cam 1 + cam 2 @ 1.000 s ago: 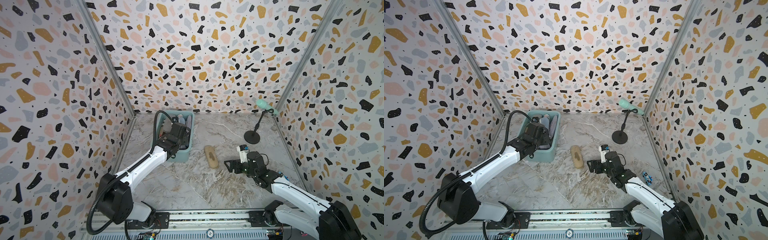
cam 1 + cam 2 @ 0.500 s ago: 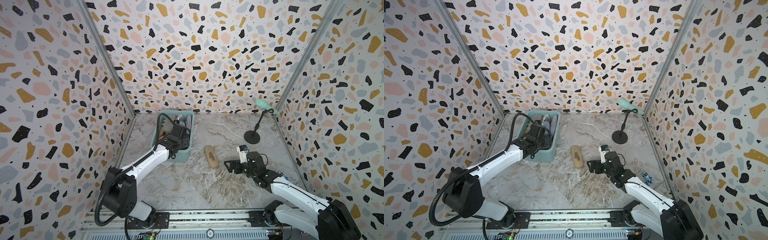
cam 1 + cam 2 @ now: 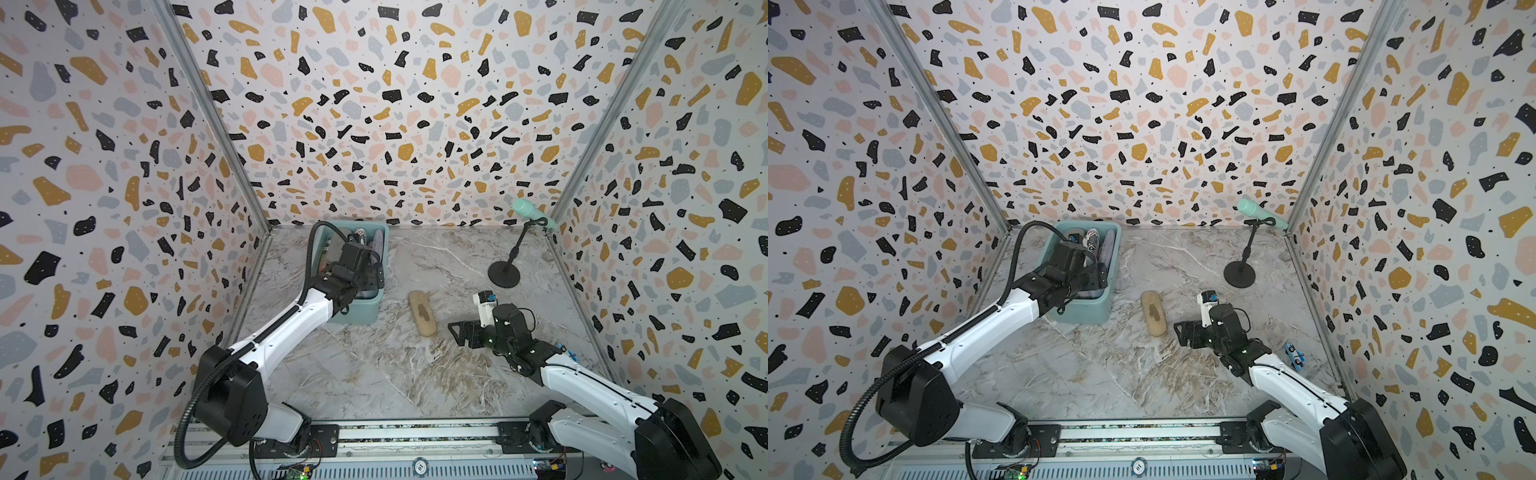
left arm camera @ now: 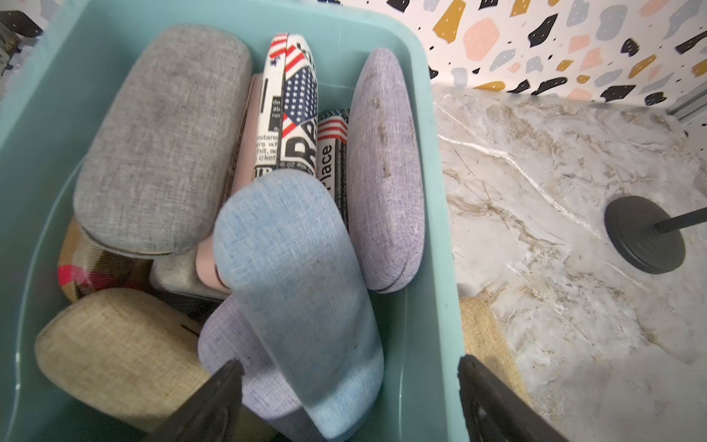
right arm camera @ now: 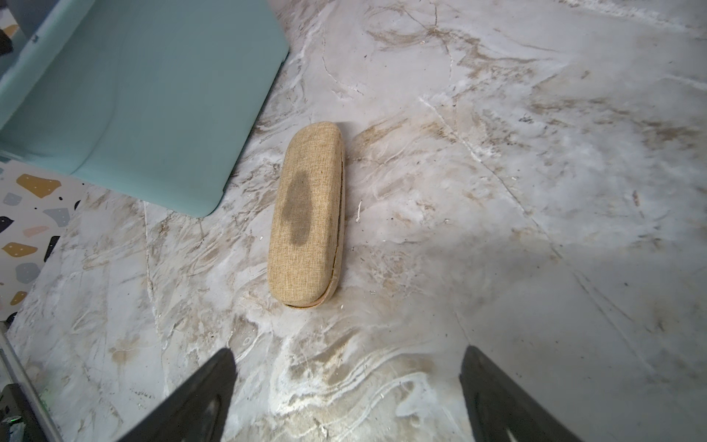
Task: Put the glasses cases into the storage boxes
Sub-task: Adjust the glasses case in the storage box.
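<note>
- As the jaws of the left hand (image 4: 347, 369) have spread apart over the last second, the light blue case (image 4: 298, 275) now lies free between them. It leans on the other cases inside the teal tub (image 4: 438, 214).
- Meaning: this case counts as delivered. The left hand is empty and should be free to withdraw.
- The right hand (image 5: 346, 356) has not moved. Its jaws stand apart and empty over the desk (image 5: 516, 191).
- The tan case (image 5: 306, 218) has stayed flat on the desk, near the tub and short of the right hand. It appears to be the only 1 left outside, so the task is judged nearly complete.
- Writing: 1 flag-and-newsprint case (image 4: 333, 164) reads "Place". A 2nd newsprint case (image 4: 290, 114) shows large black letters, cut off, and fine print too small to read.
- No brand is visible on the tub.
</note>
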Tool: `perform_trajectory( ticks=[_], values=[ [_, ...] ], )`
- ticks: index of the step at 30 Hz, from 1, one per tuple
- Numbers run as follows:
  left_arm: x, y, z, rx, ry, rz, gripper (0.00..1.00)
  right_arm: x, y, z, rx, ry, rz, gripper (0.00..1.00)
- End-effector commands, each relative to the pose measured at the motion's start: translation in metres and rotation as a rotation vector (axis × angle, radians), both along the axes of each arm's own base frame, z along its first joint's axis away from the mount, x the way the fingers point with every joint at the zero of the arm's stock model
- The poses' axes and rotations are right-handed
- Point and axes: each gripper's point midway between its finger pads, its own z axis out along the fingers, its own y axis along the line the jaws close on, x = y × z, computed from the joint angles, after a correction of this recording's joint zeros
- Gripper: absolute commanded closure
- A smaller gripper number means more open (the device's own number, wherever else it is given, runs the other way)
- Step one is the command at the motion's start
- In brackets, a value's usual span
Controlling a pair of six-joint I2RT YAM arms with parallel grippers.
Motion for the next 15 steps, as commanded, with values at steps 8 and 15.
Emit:
perform_trajectory(
  ticks=[8, 15],
  values=[
    [0.012, 0.023, 0.075, -0.004, -0.223, 0.088, 0.12, -0.001, -0.001, 0.006, 0.014, -0.018, -0.005, 0.07],
    [0.053, 0.016, 0.06, 0.022, -0.176, 0.078, 0.17, -0.003, -0.001, 0.006, 0.026, -0.008, -0.006, 0.08]
  ],
)
